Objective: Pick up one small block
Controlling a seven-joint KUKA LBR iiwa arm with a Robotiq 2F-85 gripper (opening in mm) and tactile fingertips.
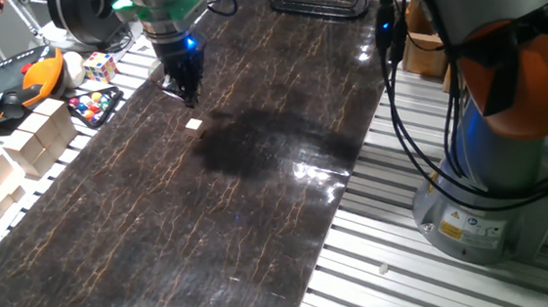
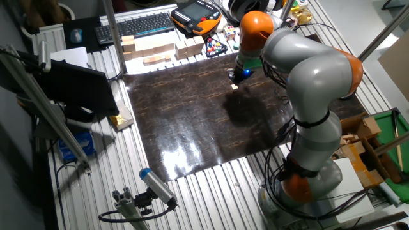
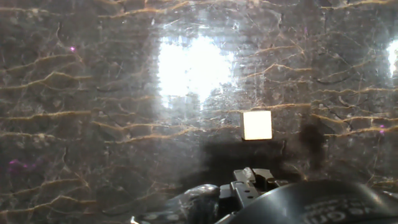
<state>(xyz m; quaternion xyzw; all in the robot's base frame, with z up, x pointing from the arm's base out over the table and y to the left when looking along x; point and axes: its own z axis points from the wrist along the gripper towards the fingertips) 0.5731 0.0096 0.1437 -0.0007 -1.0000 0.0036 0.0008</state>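
A dark marbled counter (image 1: 258,204) – glossy, glare-streaked – flanked by metal slats. The small block (image 1: 193,124), a plain pale cube, lies flat just beside the tool (image 1: 189,98); whether its fingers are apart, I cannot tell.

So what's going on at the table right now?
The arm's gripper hangs over the dark marble-patterned table top, close beside the small block but not touching it. The block lies alone on the surface, not yet picked up. In the hand view it sits slightly right of centre. Whether the fingers are spread cannot be told from these views.
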